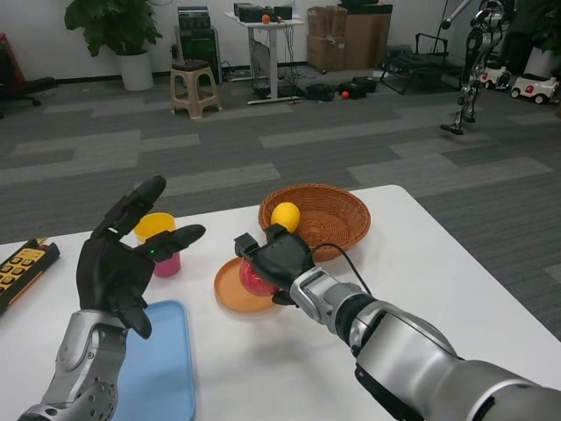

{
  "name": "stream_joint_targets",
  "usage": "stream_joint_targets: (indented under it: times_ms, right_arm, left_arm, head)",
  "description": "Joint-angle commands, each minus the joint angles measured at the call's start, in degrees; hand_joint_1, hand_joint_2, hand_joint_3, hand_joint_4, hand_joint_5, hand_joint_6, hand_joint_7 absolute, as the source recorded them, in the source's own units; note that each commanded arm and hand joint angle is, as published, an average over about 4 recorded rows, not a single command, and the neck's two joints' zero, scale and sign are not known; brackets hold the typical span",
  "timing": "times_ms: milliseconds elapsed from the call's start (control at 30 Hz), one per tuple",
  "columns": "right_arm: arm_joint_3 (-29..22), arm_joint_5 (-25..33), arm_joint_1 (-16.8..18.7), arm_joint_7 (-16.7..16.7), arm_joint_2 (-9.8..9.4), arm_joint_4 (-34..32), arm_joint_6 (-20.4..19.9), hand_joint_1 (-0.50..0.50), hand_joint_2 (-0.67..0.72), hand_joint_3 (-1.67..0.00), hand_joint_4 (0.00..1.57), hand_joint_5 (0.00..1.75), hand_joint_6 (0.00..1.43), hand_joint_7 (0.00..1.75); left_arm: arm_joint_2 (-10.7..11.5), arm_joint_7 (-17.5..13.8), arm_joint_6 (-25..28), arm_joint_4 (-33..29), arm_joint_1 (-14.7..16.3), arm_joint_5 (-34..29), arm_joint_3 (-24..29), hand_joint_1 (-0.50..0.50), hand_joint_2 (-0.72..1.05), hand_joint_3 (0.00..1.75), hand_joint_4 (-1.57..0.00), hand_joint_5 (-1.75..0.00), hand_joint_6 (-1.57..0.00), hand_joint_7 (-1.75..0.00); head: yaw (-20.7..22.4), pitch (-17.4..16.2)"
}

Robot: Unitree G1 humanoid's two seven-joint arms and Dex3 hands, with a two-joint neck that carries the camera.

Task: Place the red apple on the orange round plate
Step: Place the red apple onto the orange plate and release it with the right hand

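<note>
White bench [456,263] carries the orange round plate [230,294], over which the right robot hand [273,259] clasps the red apple [252,279], seemingly to set it down, while the left robot hand [123,259] hovers spread, empty.

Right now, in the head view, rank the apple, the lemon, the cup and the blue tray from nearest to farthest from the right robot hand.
1. Apple, under the right robot hand, on the orange plate.
2. Lemon, just behind, in the basket.
3. Cup and blue tray, both off to the left: too close to call.
</note>
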Motion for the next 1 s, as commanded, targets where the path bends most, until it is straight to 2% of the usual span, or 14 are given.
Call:
stream_joint_targets:
  times_ms: [33, 133, 267, 433, 533, 600, 900, 1000]
  right_arm:
    - [1.02, 0.97, -1.95, -0.45, -0.11, 0.53, 0.77, -0.46, -0.60, -1.59, 0.49, 1.07, 0.18, 1.33]
    - [1.61, 1.21, -2.09, -0.45, -0.11, 0.70, 0.90, -0.46, -0.60, -1.55, 0.49, 1.07, 0.20, 1.33]
    - [2.25, 1.50, -2.15, -0.45, -0.13, 1.03, 1.36, -0.46, -0.60, -1.59, 0.49, 1.07, 0.19, 1.33]
    - [4.23, 2.42, -2.55, -0.45, -0.20, 1.41, 2.48, -0.46, -0.60, -1.57, 0.49, 1.07, 0.25, 1.33]
    - [5.81, 3.82, -2.81, -0.23, -0.15, 1.54, 3.34, -0.46, -0.60, -1.53, 0.44, 0.95, 0.27, 1.33]
    - [7.08, 5.36, -2.90, 0.34, -0.11, 1.58, 4.00, -0.46, -0.60, -1.51, 0.40, 0.87, 0.29, 1.33]
    - [7.57, 7.12, -3.07, 2.94, -0.15, 1.27, 4.39, -0.46, -0.60, -1.43, 0.34, 0.87, 0.26, 1.33]
    - [8.80, 8.66, -3.25, 4.17, -0.13, 1.12, 5.03, -0.46, -0.60, -1.43, 0.34, 0.87, 0.26, 1.38]
  left_arm:
    - [0.47, 0.02, 0.10, -0.31, -0.95, -0.29, -0.41, 0.50, -0.64, 0.09, -1.38, 0.00, -0.81, -0.07]
    - [0.54, 0.02, 0.12, -0.31, -1.10, -0.66, -1.07, 0.50, -0.64, 0.09, -1.38, 0.00, -0.81, -0.07]
    - [0.56, 0.02, 0.05, -0.31, -1.26, -0.97, -1.75, 0.50, -0.64, 0.09, -1.38, 0.00, -0.81, -0.07]
    - [0.62, 0.02, 0.10, -0.31, -1.39, -1.39, -2.87, 0.50, -0.64, 0.09, -1.38, 0.00, -0.81, -0.07]
    - [0.56, 0.02, 0.12, -0.31, -1.34, -1.48, -3.07, 0.50, -0.64, 0.09, -1.38, 0.00, -0.81, -0.07]
    - [0.56, 0.02, 0.07, -0.31, -1.21, -1.48, -3.02, 0.50, -0.64, 0.09, -1.38, 0.00, -0.81, -0.07]
    - [0.43, 0.02, 0.03, -0.40, -0.77, -1.48, -2.85, 0.50, -0.64, 0.09, -1.38, 0.00, -0.81, -0.07]
    - [0.38, 0.02, 0.03, -0.40, -0.68, -1.48, -2.80, 0.50, -0.64, 0.09, -1.38, 0.00, -0.81, -0.07]
  head:
    - [0.27, 0.55]
    - [0.27, 0.55]
    - [0.30, 1.55]
    - [-0.58, 1.87]
    - [-0.87, 1.93]
    - [-0.83, 1.92]
    - [-1.48, 1.43]
    - [-1.65, 1.33]
